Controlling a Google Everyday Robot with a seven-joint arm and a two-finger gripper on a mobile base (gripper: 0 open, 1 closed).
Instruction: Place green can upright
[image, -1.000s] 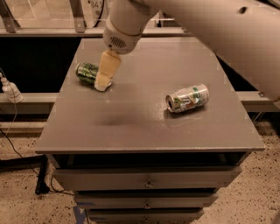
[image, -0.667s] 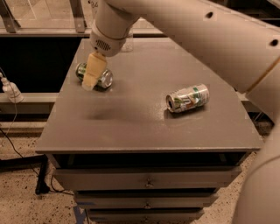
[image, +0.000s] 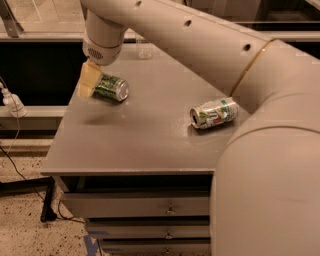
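The green can (image: 112, 88) lies on its side near the back left of the grey table (image: 145, 145), its silver end facing right. My gripper (image: 89, 80) hangs from the cream wrist (image: 102, 42) at the can's left end, close to the table's left edge; it covers that end of the can. Whether it touches the can does not show. My arm sweeps across the top and right of the view.
A dented silver-white can (image: 214, 114) with a green and red logo lies on its side at the right. A clear glass (image: 144, 49) stands at the table's back edge. Drawers (image: 167, 207) sit below the top. A white plug and cable (image: 11, 104) hang at the left.
My gripper has moved left, from over the green can's right part to its left end, uncovering most of the can. The arm now fills more of the view. The silver-white can has not moved.
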